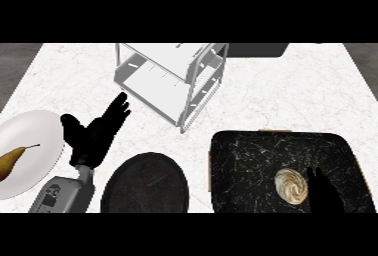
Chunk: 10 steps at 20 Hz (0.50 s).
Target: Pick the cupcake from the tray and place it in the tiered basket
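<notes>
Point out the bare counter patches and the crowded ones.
Bare: counter right of the tiered basket, above the tray; also the far-left strip above the white plate. Crowded: near edge, where the left hand, black plate and tray sit close.

Quick headcount of what's on the counter

One cupcake [290,185], sitting on one black marbled tray [251,160] at about 4 o'clock. One white wire tiered basket [171,80] up at 12. Two plates: a white plate [33,135] at 9 and a black plate [145,184] around 6. One pear [13,159], on the white one. One dark box-ish thing [257,49] at 1 o'clock, can't tell what it is. And two black hands: left hand [92,134], right hand [323,192].
</notes>
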Motion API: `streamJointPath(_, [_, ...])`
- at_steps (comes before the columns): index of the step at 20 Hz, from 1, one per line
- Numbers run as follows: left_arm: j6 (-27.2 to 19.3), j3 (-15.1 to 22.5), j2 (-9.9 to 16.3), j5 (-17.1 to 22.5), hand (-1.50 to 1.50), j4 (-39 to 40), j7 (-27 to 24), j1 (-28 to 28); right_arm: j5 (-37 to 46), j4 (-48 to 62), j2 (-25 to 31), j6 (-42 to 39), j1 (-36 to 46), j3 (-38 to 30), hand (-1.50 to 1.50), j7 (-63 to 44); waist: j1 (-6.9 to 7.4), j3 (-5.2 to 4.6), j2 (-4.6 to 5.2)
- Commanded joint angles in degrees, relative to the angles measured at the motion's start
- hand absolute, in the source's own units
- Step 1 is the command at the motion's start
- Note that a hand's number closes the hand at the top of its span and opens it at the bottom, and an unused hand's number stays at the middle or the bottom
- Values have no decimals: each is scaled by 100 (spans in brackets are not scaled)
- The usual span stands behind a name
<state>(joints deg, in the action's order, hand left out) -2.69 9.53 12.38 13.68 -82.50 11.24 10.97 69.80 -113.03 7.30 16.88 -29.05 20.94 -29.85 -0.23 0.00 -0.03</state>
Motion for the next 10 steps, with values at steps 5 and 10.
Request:
streamJointPath(5, [94, -107, -138, -278, 0, -176, 37, -254, -961, 689, 280, 516, 173, -673, -150, 688, 3, 2, -1])
streamJointPath(10, [302, -282, -185, -254, 0, -255, 86, -177, -699, 1325, -122, 483, 754, -587, -150, 532, 14, 0, 2])
